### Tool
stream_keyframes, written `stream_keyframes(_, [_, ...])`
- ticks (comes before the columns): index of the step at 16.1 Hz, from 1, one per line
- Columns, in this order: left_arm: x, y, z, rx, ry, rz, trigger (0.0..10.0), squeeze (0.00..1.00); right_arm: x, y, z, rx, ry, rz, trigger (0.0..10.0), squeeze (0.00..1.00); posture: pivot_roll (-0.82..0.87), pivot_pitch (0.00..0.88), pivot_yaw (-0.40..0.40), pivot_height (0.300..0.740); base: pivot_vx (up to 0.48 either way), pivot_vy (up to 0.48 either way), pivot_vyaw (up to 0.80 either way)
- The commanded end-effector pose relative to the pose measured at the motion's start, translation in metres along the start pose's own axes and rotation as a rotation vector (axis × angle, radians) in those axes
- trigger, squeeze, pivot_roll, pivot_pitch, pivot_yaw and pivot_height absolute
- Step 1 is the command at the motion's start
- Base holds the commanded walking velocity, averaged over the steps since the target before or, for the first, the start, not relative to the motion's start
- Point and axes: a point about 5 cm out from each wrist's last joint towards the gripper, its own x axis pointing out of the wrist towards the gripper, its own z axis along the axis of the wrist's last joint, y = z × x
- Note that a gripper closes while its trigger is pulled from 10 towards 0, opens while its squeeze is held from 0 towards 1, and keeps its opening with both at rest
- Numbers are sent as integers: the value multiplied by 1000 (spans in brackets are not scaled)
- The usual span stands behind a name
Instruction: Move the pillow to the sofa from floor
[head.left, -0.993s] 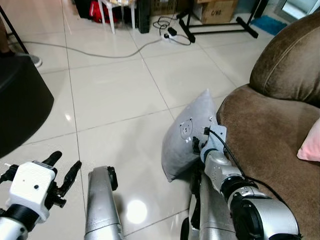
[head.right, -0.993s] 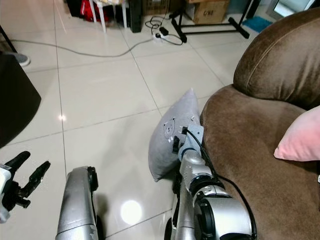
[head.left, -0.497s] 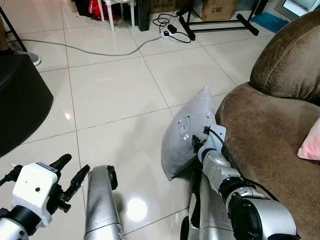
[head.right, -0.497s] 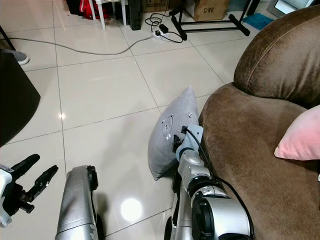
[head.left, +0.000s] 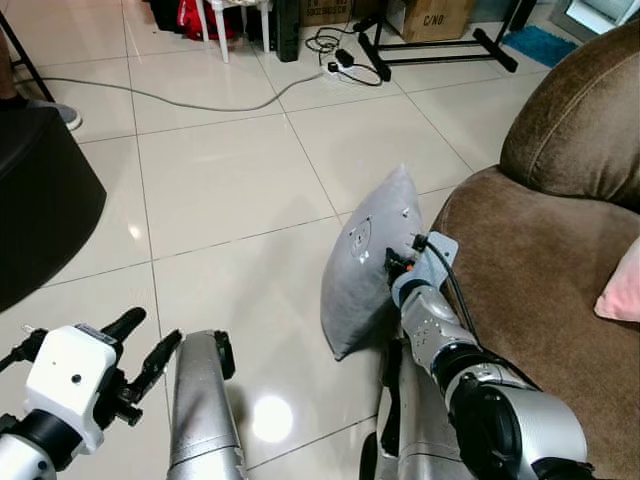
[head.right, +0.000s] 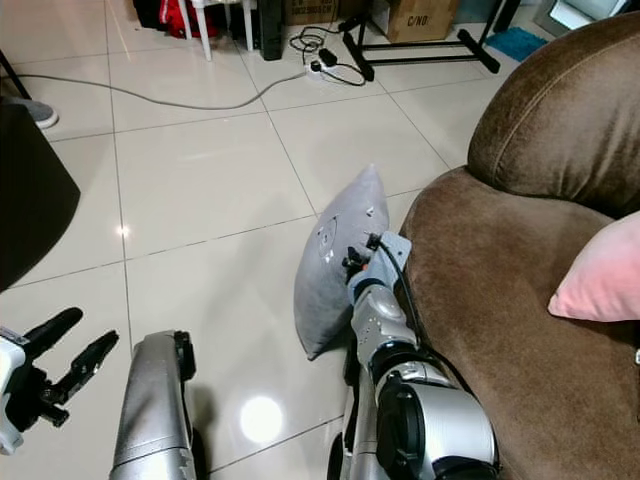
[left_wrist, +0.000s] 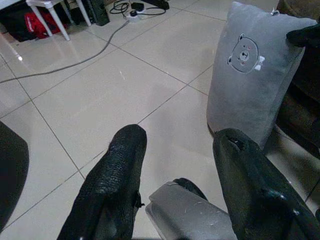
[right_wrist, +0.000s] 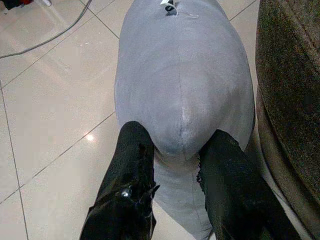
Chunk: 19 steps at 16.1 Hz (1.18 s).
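Grey pillow (head.left: 365, 265) stands on edge on the tile floor (head.left: 220, 190), leaning on the sofa (head.left: 540, 270). Our right gripper (right_wrist: 175, 165) pinches its corner, apparently a thick, full part; it could slip out on lifting. Left gripper (left_wrist: 175, 180) spread, holding nothing.

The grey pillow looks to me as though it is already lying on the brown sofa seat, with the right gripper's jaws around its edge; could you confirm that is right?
Not quite. The grey pillow stands on its edge on the tiled floor, leaning beside the brown sofa, not on its seat; the left eye view shows this. The right gripper does have its jaws around the pillow's edge.
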Motion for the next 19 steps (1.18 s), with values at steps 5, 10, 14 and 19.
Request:
stream_keyframes(5, [3, -3, -2, 16, 13, -23, 10000, 0, 2, -3, 9, -14, -32, -15, 10000, 0, 195, 134, -98, 477, 0, 0, 0])
stream_keyframes(10, [3, -2, -2, 24, 15, -30, 10000, 0, 2, -8, 12, -15, -53, -53, 10000, 1000, 192, 135, -93, 477, 0, 0, 0])
stream_keyframes(14, [2, -4, -3, 26, 19, -41, 10000, 0, 2, -8, 11, -32, -35, -91, 10000, 0, 197, 137, -92, 477, 0, 0, 0])
stream_keyframes(19, [0, -3, -4, 36, 32, -37, 10000, 0, 0, -27, 7, -98, 10, -266, 10000, 0, 204, 139, -94, 477, 0, 0, 0])
